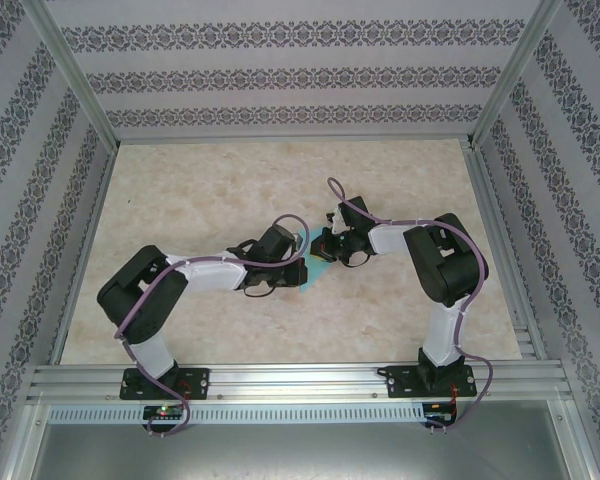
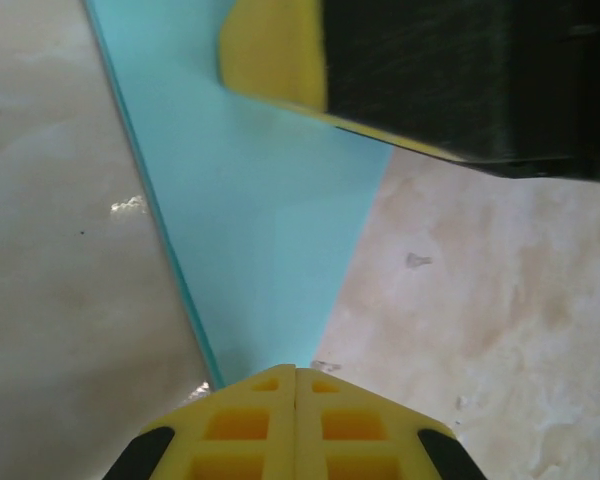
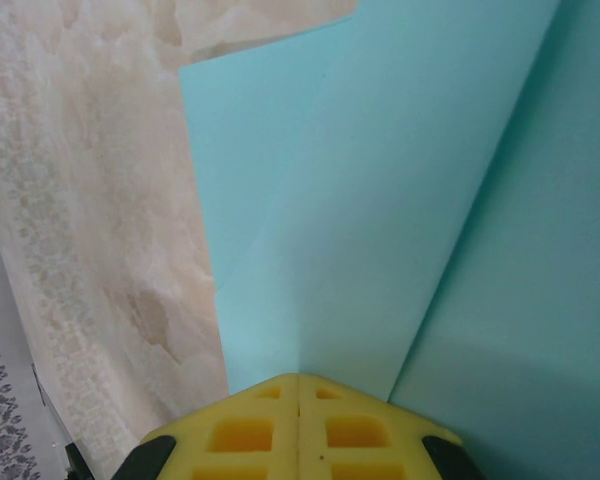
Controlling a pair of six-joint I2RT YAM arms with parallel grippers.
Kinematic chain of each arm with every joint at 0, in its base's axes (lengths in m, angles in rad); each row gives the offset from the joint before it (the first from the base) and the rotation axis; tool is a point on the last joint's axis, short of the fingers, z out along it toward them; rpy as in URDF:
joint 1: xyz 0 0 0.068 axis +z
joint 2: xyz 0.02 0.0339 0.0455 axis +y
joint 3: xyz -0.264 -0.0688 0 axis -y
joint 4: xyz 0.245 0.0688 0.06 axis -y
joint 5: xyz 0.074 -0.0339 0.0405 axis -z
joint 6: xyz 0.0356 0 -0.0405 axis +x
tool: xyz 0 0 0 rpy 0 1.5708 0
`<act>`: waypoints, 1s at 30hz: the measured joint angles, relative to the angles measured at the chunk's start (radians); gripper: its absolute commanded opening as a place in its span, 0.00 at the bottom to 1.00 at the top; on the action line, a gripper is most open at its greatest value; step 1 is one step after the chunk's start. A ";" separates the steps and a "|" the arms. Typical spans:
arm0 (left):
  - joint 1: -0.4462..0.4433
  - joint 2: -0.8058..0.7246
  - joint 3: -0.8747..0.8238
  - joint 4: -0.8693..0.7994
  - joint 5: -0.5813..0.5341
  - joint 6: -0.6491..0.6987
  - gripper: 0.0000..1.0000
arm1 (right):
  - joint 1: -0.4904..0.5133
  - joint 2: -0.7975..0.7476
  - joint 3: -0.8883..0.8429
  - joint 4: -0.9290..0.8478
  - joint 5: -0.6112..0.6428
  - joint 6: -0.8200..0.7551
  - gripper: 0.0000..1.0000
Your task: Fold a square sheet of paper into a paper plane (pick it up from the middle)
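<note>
Top view: high above the paper (image 1: pixel 316 271), tilted down, far off. 2 wrist views: just over the paper, very near, facing in from opposite sides. Shared by all 3: the paper.

Centre: left claw (image 1: pixel 292 263) and right claw (image 1: pixel 327 247), both closed, meet nearly tip to tip on the folded paper (image 1: pixel 317 272); no way through between them.
Far half: open counter (image 1: pixel 280 180) up to the back wall (image 1: pixel 280 80).
Sides: the bent left arm (image 1: pixel 145 290) and right arm (image 1: pixel 445 262) reach towards the counter's side edges; narrow strips remain.
Near edge: metal rail (image 1: pixel 300 375) and arm bases (image 1: pixel 165 382) bar entry.
Above right wrist: looping cable (image 1: pixel 331 184).
</note>
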 measured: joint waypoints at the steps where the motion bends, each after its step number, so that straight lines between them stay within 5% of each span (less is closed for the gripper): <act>1: 0.000 0.008 0.000 0.011 0.000 -0.004 0.00 | -0.001 0.000 0.000 0.000 -0.003 0.000 0.00; 30: 0.001 0.035 -0.067 0.117 0.003 -0.030 0.00 | 0.070 -0.096 -0.162 0.137 -0.049 -0.027 0.03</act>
